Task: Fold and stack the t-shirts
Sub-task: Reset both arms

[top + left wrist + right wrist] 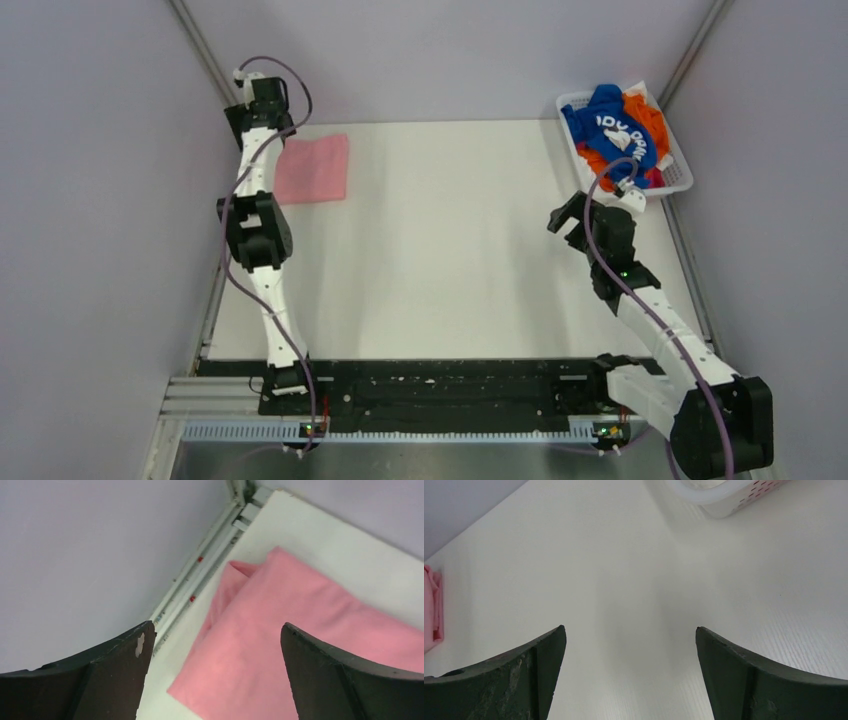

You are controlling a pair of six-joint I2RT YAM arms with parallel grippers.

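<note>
Gripping state, left: left gripper [215, 629] spread wide, holding nothing, poised over the pink t-shirt [250, 645].
Gripping state, right: right gripper [630, 628] spread wide, holding nothing, above the table [634, 555] surface.
Pink t-shirt: folded flat, at the table's 10 o'clock corner.
Blue t-shirt [612, 125]: crumpled in the basket [682, 182] at 2 o'clock, white lettering facing up.
Orange t-shirt [597, 160]: bunched beneath and beside the blue t-shirt, in the same basket.
</note>
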